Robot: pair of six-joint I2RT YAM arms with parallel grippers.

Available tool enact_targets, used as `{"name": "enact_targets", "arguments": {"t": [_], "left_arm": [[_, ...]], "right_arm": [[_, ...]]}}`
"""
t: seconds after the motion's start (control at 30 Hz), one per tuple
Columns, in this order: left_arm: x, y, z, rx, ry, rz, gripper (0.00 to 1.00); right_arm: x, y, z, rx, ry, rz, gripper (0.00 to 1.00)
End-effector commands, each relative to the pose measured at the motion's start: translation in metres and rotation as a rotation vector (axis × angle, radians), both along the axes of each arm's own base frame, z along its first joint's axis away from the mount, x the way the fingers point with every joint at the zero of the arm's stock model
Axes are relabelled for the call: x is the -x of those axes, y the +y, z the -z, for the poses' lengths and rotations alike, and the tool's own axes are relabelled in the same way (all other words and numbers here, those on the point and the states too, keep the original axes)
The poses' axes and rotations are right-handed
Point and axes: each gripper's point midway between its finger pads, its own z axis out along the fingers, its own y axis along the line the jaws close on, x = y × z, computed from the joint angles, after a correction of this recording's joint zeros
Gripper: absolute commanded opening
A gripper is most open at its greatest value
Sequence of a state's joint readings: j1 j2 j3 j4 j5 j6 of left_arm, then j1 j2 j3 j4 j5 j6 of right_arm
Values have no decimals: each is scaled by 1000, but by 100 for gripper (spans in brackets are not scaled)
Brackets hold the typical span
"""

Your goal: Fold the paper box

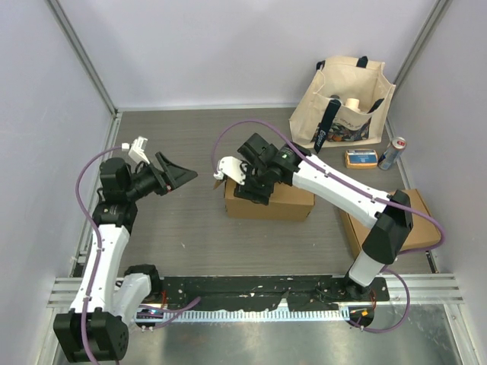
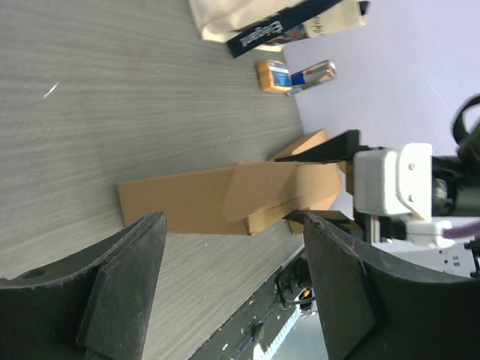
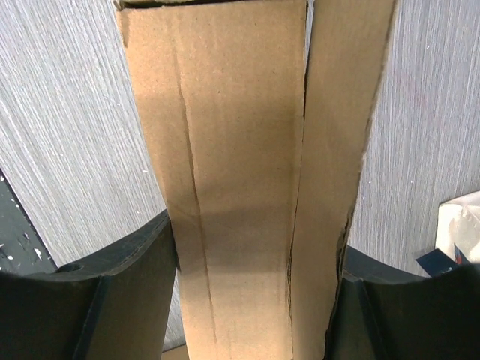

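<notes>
The brown paper box (image 1: pixel 289 204) lies on its side at the middle of the table. My right gripper (image 1: pixel 247 186) reaches down over its left end. In the right wrist view the box (image 3: pixel 240 150) fills the gap between the two black fingers (image 3: pixel 127 292), which press on both of its sides; a flap seam runs along its right part. My left gripper (image 1: pixel 183 171) is open and empty, held above the table to the left of the box and pointing at it. The left wrist view shows the box (image 2: pixel 187 199) beyond the spread fingers (image 2: pixel 124 285).
A canvas tote bag (image 1: pixel 350 103) stands at the back right, with a can (image 1: pixel 393 152) and a small orange packet (image 1: pixel 361 158) beside it. Flat cardboard (image 1: pixel 403 228) lies at the right edge. A black rail (image 1: pixel 259 293) runs along the near edge.
</notes>
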State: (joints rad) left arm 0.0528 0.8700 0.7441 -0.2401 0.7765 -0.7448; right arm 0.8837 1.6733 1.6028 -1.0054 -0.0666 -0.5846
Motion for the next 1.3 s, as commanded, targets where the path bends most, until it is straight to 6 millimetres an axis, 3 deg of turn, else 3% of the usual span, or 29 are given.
{"name": "enact_targets", "arguments": {"t": [0.0, 0.03, 0.07, 0.13, 0.23, 0.3, 0.33, 0.5, 0.6, 0.77, 0.83, 0.9, 1.03, 1.2, 1.27], "left_arm": [[1, -16, -44, 6, -284, 133, 72], [-1, -19, -40, -8, -293, 136, 64], [1, -27, -37, -13, -287, 159, 48], [-2, -32, -32, -35, -295, 157, 49], [7, -57, -28, -64, -315, 235, 63], [7, -65, -34, -89, -333, 258, 61], [7, -67, -23, -127, -291, 245, 55], [-2, -67, -7, -282, -284, 217, 49], [-7, -64, -4, -333, -285, 174, 49], [-14, -68, -8, -378, -293, 162, 59], [-15, -75, 1, -397, -268, 198, 60], [-18, -81, 2, -410, -256, 225, 58], [-24, -85, 11, -433, -211, 222, 44], [-22, -90, 11, -426, -201, 244, 43], [-21, -95, 11, -420, -195, 271, 36]], "right_arm": [[12, 6, 8, -35, 110, 27, 38], [7, 11, 7, -67, 94, 44, 38], [7, 14, 9, -79, 92, 45, 38], [8, 19, 15, -99, 106, 39, 38], [6, 19, 18, -99, 101, 51, 38], [5, 16, 18, -97, 90, 56, 38], [4, 17, 15, -113, 88, 54, 38], [3, 21, 6, -170, 93, 43, 38], [5, 20, 7, -171, 99, 42, 38], [5, 18, 6, -179, 93, 39, 38], [4, 17, 5, -187, 87, 37, 37], [4, 18, 3, -193, 85, 35, 37], [2, 20, 3, -198, 73, 34, 37], [2, 20, 2, -204, 73, 28, 35], [1, 21, 1, -207, 69, 28, 34]]}}
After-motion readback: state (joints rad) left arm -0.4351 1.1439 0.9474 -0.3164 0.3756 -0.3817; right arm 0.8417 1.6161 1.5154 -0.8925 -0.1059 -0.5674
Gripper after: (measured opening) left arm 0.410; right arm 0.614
